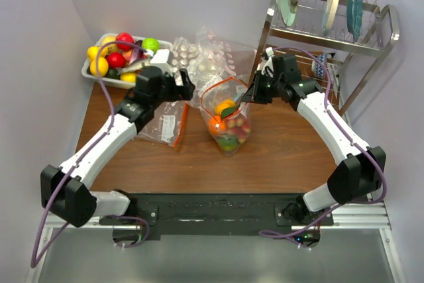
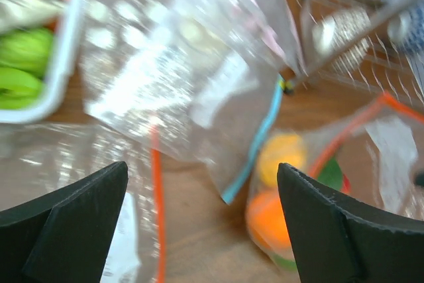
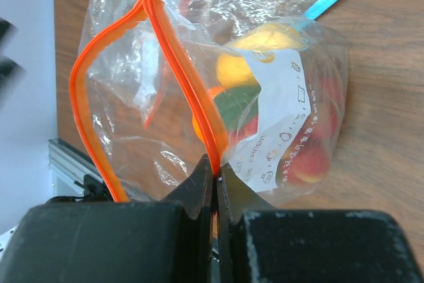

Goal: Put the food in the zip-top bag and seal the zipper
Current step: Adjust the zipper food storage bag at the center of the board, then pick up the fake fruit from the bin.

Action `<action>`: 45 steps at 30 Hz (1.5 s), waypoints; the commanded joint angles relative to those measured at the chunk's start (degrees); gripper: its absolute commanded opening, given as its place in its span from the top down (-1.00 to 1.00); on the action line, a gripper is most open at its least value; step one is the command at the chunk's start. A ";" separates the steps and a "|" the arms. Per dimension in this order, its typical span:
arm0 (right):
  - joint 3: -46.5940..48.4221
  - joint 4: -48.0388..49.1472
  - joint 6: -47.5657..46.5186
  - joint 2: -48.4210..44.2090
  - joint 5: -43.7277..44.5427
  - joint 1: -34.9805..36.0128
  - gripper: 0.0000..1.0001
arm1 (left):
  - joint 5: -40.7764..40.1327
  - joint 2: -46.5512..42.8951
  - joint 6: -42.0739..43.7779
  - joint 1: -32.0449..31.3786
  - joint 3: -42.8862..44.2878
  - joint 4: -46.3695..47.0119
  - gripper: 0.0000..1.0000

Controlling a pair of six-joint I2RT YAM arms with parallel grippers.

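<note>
Brown wooden desk [image 1: 278, 157] fills the middle of the top view, and at its centre the right jaws are pressed together on the zipper [image 3: 179, 64] at one end of the gaping mouth of the zip-top bag [image 1: 213, 101], which stands upright with the food [image 1: 228, 130] inside in yellow, orange, green and red. Behind them the right arm [image 1: 338, 130] slants down-right to an elbow at the frame's right edge. The left jaws hang apart and empty just left of the bag, over loose clear bags [image 2: 165, 77], with the left arm [image 1: 106, 138] slanting to an elbow at lower left.
</note>
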 commanded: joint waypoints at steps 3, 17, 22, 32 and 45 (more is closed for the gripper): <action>2.54 2.74 0.72 0.90 -2.44 -0.23 1.00 | -2.80 -2.72 2.46 12.38 6.95 -3.50 -1.00; 5.71 1.16 -0.07 2.83 -2.79 -0.06 1.00 | -2.79 17.40 0.52 42.90 19.18 -1.75 -1.00; 6.67 0.72 -0.60 3.45 -2.27 0.03 1.00 | -3.24 24.43 0.43 43.78 23.92 -0.78 -1.00; 6.41 1.25 -0.51 3.45 -2.97 0.03 1.00 | -2.44 32.26 2.45 44.04 28.84 2.03 -0.98; 7.20 1.60 -0.43 4.77 -3.84 0.03 1.00 | 1.24 41.23 3.60 44.39 37.38 -3.07 -0.76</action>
